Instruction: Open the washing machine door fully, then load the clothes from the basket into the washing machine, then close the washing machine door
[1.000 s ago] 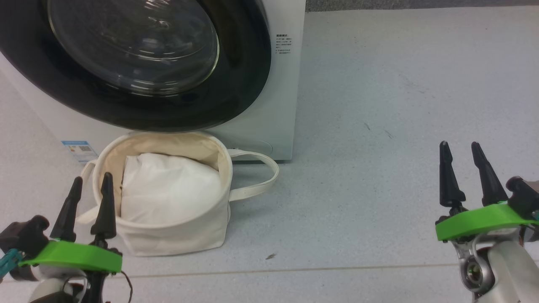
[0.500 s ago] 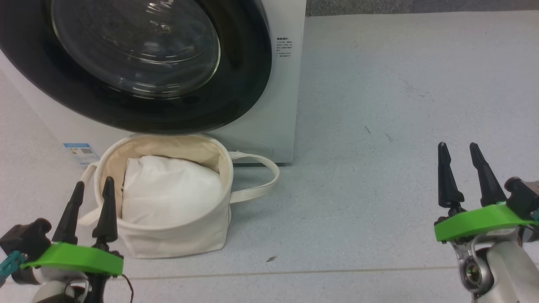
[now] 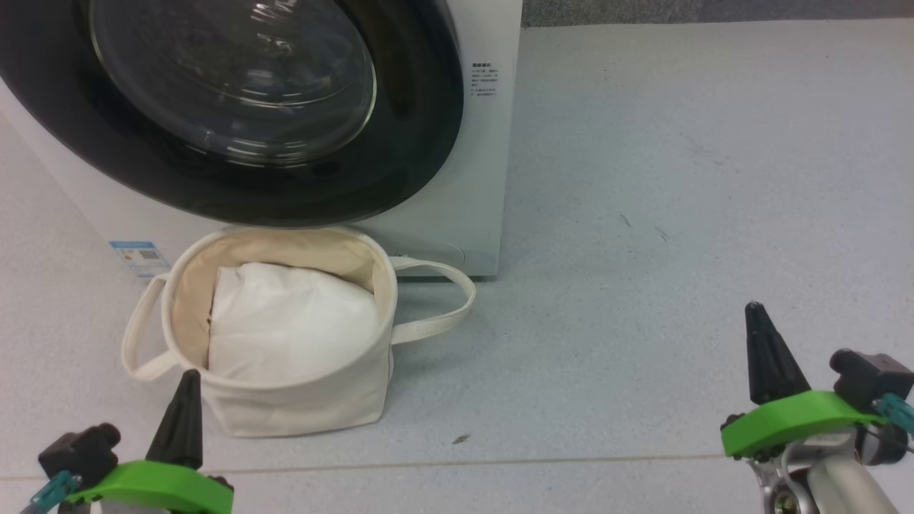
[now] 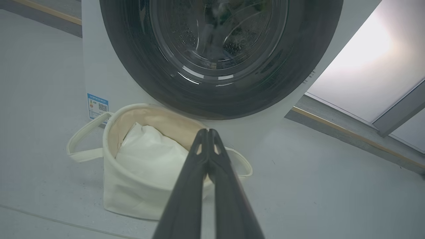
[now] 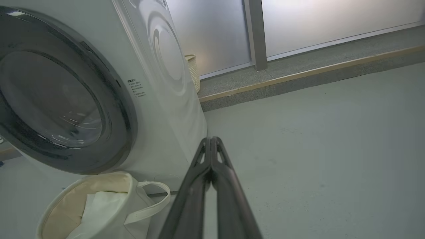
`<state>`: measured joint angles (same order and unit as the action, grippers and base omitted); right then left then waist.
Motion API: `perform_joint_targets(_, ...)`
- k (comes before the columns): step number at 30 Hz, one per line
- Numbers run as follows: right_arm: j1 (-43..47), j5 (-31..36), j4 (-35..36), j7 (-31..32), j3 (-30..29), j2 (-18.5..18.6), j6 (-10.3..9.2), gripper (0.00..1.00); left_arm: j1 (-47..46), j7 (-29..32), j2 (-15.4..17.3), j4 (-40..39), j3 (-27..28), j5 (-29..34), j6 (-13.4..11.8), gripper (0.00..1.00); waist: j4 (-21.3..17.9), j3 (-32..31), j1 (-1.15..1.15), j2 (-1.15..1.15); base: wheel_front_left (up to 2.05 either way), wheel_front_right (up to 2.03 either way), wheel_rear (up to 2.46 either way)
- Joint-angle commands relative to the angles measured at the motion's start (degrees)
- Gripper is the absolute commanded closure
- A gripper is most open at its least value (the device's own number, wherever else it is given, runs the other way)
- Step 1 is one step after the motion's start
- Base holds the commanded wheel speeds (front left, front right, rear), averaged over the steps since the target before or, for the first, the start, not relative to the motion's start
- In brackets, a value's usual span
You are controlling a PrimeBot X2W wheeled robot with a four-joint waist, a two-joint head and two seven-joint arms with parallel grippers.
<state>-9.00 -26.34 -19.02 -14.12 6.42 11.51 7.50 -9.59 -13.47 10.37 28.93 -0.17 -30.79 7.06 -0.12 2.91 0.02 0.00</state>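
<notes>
Left hand and right hand shut and drop lower.
They hold nothing; the washing machine door ahead of them is still closed.

the left gripper is held low at the lower left, jaws pressed together on nothing; the right gripper is likewise closed and pointed upward.

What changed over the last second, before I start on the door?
The left gripper and right gripper both closed empty and dropped lower in the head view. Nothing was taken or let go. The basket, its white bundle and the washing machine door stayed as they were.
</notes>
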Motion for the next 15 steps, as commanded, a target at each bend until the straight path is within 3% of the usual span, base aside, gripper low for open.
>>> perform_joint_targets(1,-2.93,-1.19,1.97,0.30,-0.84,0.67,0.00,1.00,-2.97,0.29,0.95,-2.04,0.82,-1.13,0.01,1.00,0.00,-0.05,0.02,0.00,0.00,0.00,0.00)
perform_joint_targets(15,-2.39,-9.28,2.21,2.85,-2.36,-0.49,0.00,1.00,-2.09,2.68,-0.11,-4.26,1.50,-8.68,-0.49,1.00,0.01,-0.39,-0.02,0.00,0.00,0.00,0.00)
